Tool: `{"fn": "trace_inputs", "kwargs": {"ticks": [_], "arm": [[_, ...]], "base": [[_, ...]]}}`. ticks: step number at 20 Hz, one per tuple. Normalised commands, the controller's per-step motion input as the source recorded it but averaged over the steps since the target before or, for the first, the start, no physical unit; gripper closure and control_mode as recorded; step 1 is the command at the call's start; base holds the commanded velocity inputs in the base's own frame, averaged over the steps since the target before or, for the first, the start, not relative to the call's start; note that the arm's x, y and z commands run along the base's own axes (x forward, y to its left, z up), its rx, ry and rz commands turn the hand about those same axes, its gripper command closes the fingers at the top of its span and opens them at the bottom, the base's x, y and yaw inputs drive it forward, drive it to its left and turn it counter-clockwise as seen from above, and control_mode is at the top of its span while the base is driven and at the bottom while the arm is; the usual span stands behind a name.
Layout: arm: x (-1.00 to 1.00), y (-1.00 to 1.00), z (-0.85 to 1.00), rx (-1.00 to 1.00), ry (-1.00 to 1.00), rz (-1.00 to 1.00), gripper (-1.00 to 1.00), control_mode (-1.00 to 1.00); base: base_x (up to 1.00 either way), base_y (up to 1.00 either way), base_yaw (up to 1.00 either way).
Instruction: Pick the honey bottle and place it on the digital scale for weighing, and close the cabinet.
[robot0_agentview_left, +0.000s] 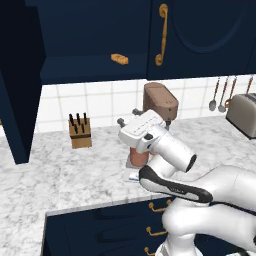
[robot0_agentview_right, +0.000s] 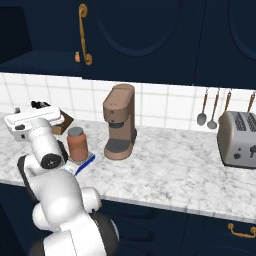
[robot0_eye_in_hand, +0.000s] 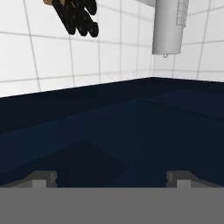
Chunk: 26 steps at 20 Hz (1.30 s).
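Honey bottle (robot0_agentview_right: 77, 143): a reddish-brown jar with a grey lid, upright on the digital scale, just left of the coffee machine in the right base view.
Digital scale (robot0_agentview_right: 84, 163): a flat plate with a white, blue-edged front strip, lying on the counter under the bottle, beside the coffee machine's base.
Coffee machine (robot0_agentview_right: 120, 121): tall and brown, standing on the counter against the tiled wall; this is the landmark.
Tool (robot0_eye_in_hand: 111, 178): released, its two finger tips set far apart at the bottom of the hand view with nothing between them; it looks at dark navy panels and white wall tiles.
Arm: its white hand sits in front of and left of the coffee machine, hiding part of the bottle in the left base view.
Cabinet (robot0_agentview_left: 195, 35): navy, above the coffee machine; its left door (robot0_agentview_left: 20, 85) hangs swung out, the right door with the brass handle (robot0_agentview_left: 161, 35) is shut.
Orange lump (robot0_agentview_left: 119, 59): on the open cabinet's shelf, up and left of the coffee machine.
Knife block (robot0_agentview_left: 80, 131): wooden, on the counter, well left of the coffee machine.
Toaster (robot0_agentview_right: 238, 138): on the counter, well right of the coffee machine.
Counter (robot0_agentview_right: 175, 170): grey-white marble.
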Motion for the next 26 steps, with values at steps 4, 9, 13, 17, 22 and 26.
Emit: {"fn": "trace_inputs", "kwargs": {"ticks": [4, 9, 13, 17, 22, 26], "arm": [[-0.55, 0.44, 0.04, 0.28, -0.06, 0.00, -1.00, -1.00], [-0.73, 0.51, 0.00, 0.42, 0.00, 0.03, -1.00, -1.00], [-0.67, 0.47, 0.00, 0.47, 0.01, 0.06, -1.00, -1.00], [-0.53, 0.48, 0.00, 0.30, 0.08, 0.04, -1.00, -1.00], [-0.39, 0.31, 0.00, 0.08, 0.27, 0.01, -1.00, -1.00], [-0.44, 0.13, 0.02, 0.11, 0.30, 0.05, -1.00, -1.00]], "base": [[0.00, 0.00, 0.00], [0.00, 0.00, 0.00], [0.00, 0.00, 0.00], [0.00, 0.00, 0.00], [0.00, 0.00, 0.00], [0.00, 0.00, 0.00]]}}
